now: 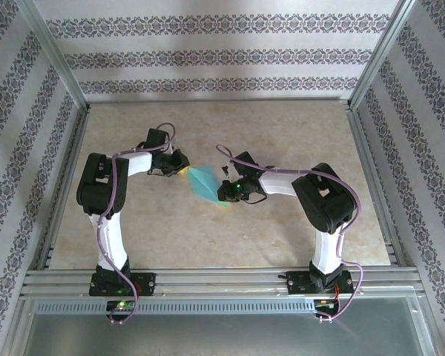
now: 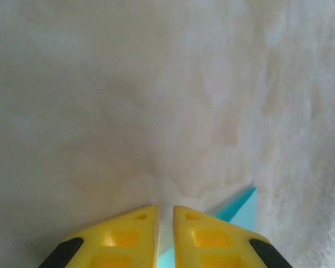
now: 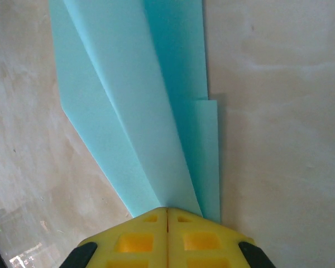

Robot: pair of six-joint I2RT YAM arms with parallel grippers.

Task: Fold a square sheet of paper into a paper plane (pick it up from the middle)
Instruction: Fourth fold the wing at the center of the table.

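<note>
Left arm (image 1: 126,167) and right arm (image 1: 297,182) bend inward. Right gripper (image 3: 167,211) pinches the paper (image 3: 139,111) at its tip. Left gripper (image 2: 166,209) is nearly closed at the paper's edge; whether it grips is unclear.

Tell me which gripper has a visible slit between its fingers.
The left gripper: a narrow slit separates its yellow fingers, teal paper showing inside. The right gripper's fingers meet flush at the paper's folded end.

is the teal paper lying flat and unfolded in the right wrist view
No, the sheet of paper is creased into overlapping layers running from the right fingers.

Wht/blk arms (image 1: 112,231), purple cables (image 1: 117,182), yellow fingers (image 3: 139,240)
</note>
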